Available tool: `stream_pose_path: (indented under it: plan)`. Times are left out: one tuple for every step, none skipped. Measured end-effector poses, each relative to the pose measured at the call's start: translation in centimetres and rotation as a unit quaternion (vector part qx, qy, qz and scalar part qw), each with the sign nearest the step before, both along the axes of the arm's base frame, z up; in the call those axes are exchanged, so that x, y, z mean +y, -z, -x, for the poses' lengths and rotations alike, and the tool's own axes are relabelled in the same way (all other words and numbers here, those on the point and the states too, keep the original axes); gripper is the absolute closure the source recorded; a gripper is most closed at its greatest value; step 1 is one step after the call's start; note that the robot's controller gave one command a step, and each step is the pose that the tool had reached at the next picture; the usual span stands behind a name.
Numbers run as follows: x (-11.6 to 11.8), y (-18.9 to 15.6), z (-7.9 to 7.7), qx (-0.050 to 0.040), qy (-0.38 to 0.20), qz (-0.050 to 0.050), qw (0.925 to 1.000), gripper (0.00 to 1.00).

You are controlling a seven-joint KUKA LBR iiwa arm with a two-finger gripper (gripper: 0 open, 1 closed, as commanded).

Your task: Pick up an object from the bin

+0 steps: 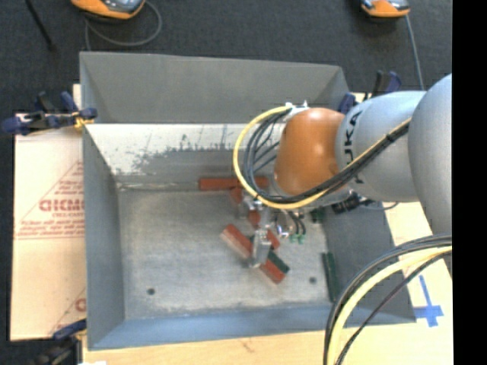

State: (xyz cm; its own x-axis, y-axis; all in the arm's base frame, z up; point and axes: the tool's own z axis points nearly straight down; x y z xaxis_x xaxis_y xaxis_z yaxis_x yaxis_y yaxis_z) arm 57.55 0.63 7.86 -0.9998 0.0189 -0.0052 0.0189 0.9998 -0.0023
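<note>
**Bin** (pixel 103 226): grey metal, with sloped walls and a scuffed floor. A few small loose things are gathered in its middle and right part.

**Arm** (pixel 396 158): grey, entered from the right and bent down over the bin. An orange cover (pixel 304 154) is fitted at the wrist, and looped cables (pixel 245 154) are carried beside it.

**Jaws**: lowered to the bin floor right of centre, below the orange cover and in among the blocks. Whether they are open or closed cannot be told, nor whether anything is gripped.

**Red-brown block, short** (pixel 236 239): laid slantwise on the floor just left of the jaws. It is the nearest thing on that side. Contact with the jaws cannot be made out.

**Red-brown block with a dark green piece** (pixel 275 271): laid slantwise just below and right of the jaws, towards the near wall. The two colours are seen pressed together.

**Red-brown bar, long** (pixel 215 182): laid flat along the foot of the far wall. Its right end is hidden beneath the cables.

**Small green piece** (pixel 297 237): seen just right of the jaws, under the wrist. Its shape is not made out.

**Dark green stick** (pixel 329 272): laid along the foot of the right wall, apart from the blocks.
</note>
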Motion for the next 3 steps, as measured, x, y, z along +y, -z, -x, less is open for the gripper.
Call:
stream_pose_path:
  plan:
    - [0.3, 0.0, 0.1, 0.0010, 0.001, -0.002, 1.0000, 1.00]
    - [-0.4, -9.1, 0.7, -0.0028, -0.003, -0.001, 1.0000, 1.00]
    - [-0.8, -17.8, 0.1, -0.0039, 0.007, -0.001, 1.0000, 1.00]
